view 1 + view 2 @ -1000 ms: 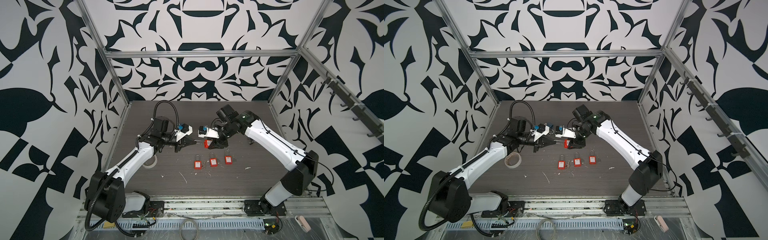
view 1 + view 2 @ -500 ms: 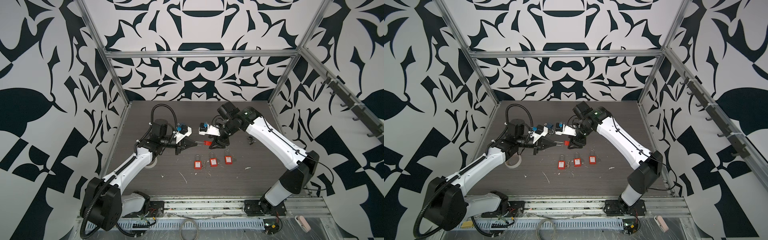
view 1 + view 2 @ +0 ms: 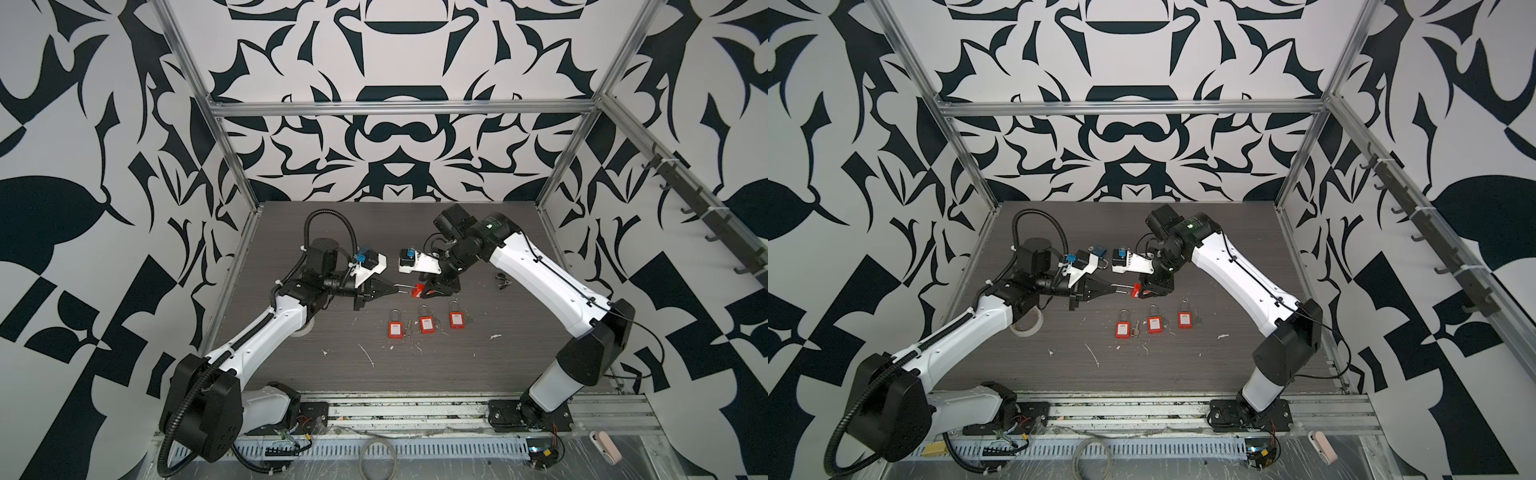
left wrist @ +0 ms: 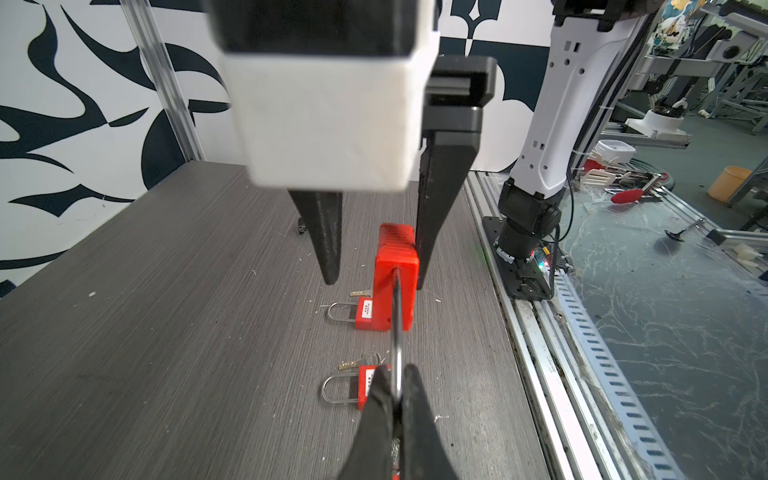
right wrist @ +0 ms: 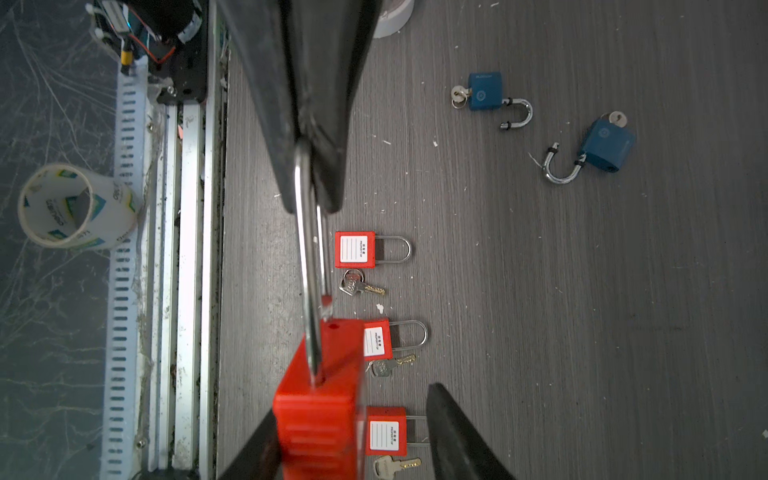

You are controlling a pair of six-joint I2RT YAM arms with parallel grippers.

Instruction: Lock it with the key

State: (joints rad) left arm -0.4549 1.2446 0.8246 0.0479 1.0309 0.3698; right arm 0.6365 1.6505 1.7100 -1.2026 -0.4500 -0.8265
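Evidently, little is done: the red padlock [image 4: 405, 257] is held above the desk [image 4: 166, 332] by its shackle [image 4: 397, 332], pinched between the left fingers [image 4: 417, 399], with the right fingers [image 4: 328, 249] spread around its body, the shackle seemingly not pushed home and no key seen inserted.

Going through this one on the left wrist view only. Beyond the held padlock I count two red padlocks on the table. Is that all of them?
Observer: No. Both top views show three red padlocks in a row on the table.
Operator: Any other locks?
Observer: Two blue padlocks show in the right wrist view, shackles open, a key in each.
Operator: Anything else lying there?
Observer: A tape roll, partly under the left forearm.
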